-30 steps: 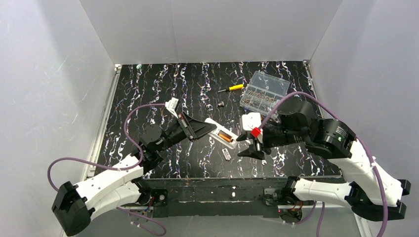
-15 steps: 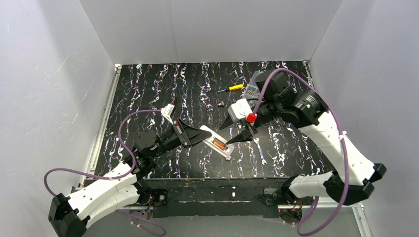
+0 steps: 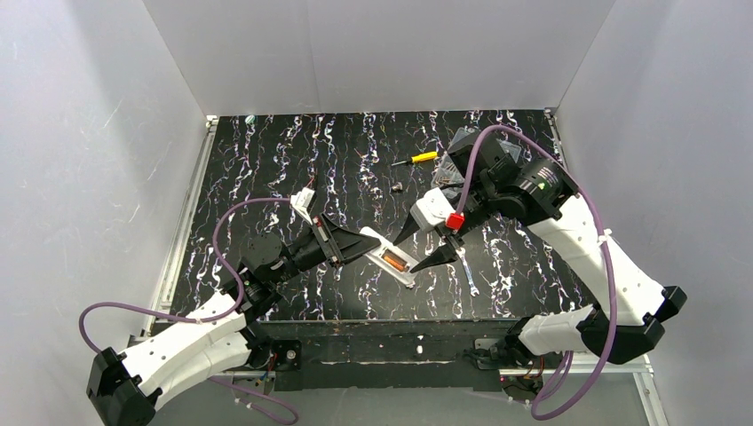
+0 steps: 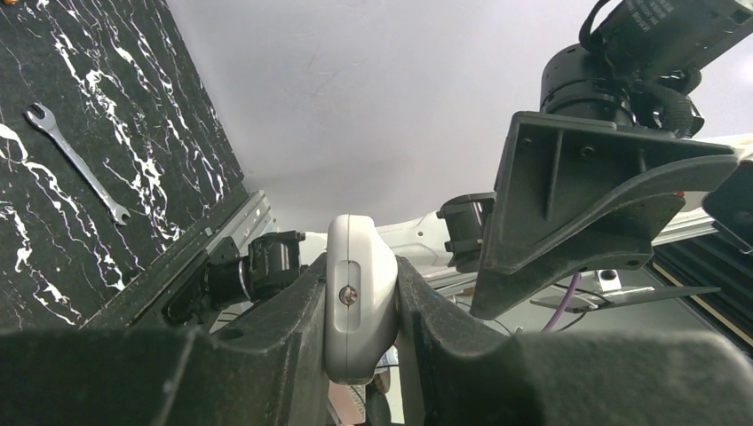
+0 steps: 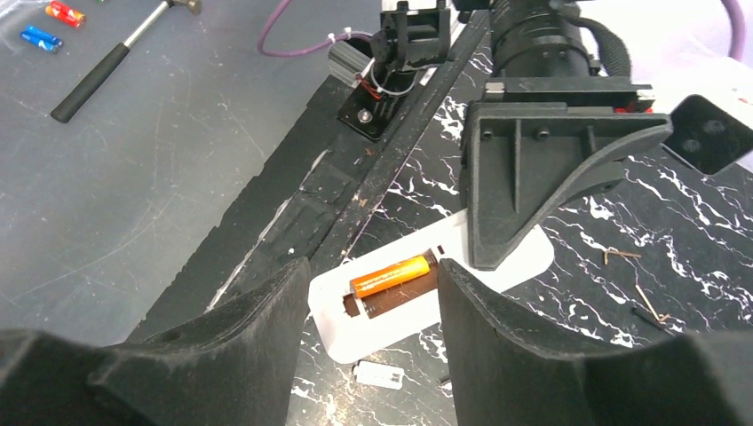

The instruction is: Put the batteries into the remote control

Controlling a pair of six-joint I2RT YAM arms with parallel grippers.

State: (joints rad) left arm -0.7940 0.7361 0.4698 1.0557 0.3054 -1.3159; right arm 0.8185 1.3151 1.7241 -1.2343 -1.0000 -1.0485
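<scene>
At the centre of the overhead view, above the black white-veined tabletop [image 3: 266, 160]: a small slim white rectangular remote control [image 5: 336, 318], back uppermost, compartment exposed. The left gripper [image 3: 366, 241] holds it at one end, black fingers [image 4: 266, 355] pressed against the casing's two sides. Whether the remote rests on the mat or is held just clear of it cannot be told.

Compartment contents: one slim orange battery [image 5: 395, 273] with a darker tip, lying lengthwise in the upper slot. The slot beside it, toward the lower edge of the right wrist view, looks dark and unfilled.

Right gripper [image 5: 371, 293]: fingers [image 5: 222, 355] spread wide, one on either side of the remote's free end. They hold nothing and are not visibly touching the cell.

Step in hand, as judged: first cell seated, second outstanding. The next move calls for:
- finding the second battery and pinching it across its middle;
- turning it to suit the vacant slot's contacts;
- pressing it in while the left gripper steadies the casing.

A small flat white piece [image 5: 380, 374] on the mat just below the remote, possibly the cover, would follow.

Hidden or unclear:
- No second orange cell is found in any view.
- The contacts are too small to read.
- Full seating of the first cell is not confirmable.
- The button face is turned away.
- The right arm covers part of the tabletop at upper right of the overhead view.
</scene>
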